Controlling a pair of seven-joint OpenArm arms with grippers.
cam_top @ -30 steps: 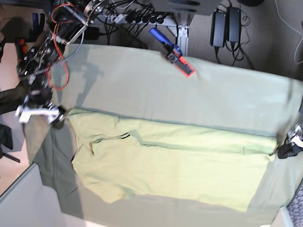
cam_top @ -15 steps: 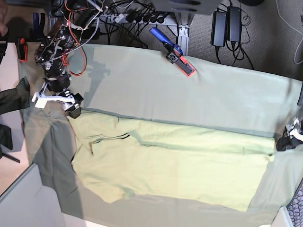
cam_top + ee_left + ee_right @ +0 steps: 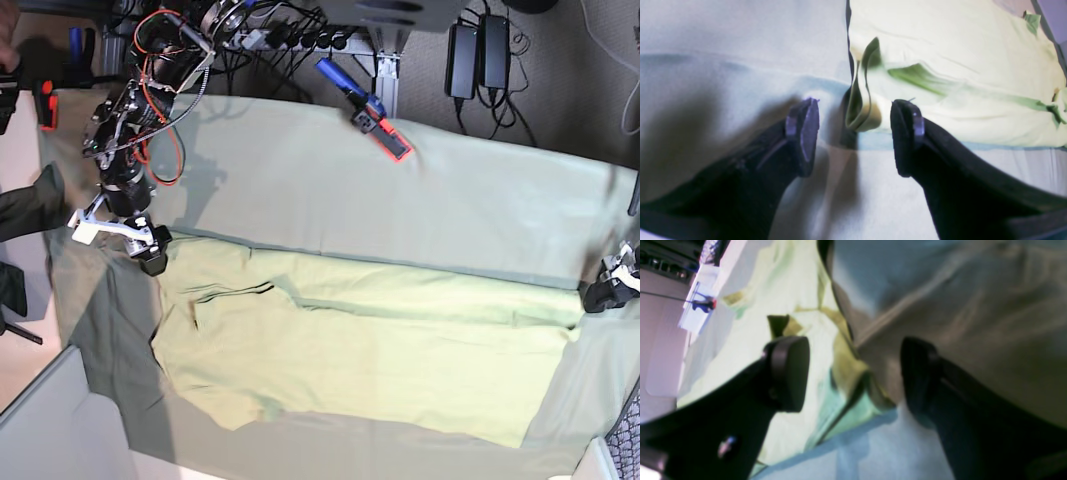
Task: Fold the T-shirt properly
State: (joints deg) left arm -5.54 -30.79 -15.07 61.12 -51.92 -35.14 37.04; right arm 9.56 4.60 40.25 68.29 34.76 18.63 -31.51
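Observation:
The pale yellow-green T-shirt (image 3: 370, 350) lies flat on the table, folded into a long band. My right gripper (image 3: 152, 262) is at its far-left corner, at the base view's left. In the right wrist view this gripper (image 3: 855, 376) is open and the shirt's corner (image 3: 846, 373) lies between the fingers. My left gripper (image 3: 598, 296) is at the shirt's far-right corner. In the left wrist view it (image 3: 855, 136) is open, with the folded shirt edge (image 3: 860, 113) between the fingers.
A dull grey-green table cloth (image 3: 400, 190) covers the table under the shirt. A blue and red tool (image 3: 365, 110) lies at the far edge. Power bricks (image 3: 478, 50) and cables lie on the floor behind. A pale panel (image 3: 60, 420) stands at the near left.
My right gripper has moved right and then down toward the shirt's far-left corner. My left gripper has shifted slightly up the base view along the shirt's right edge.

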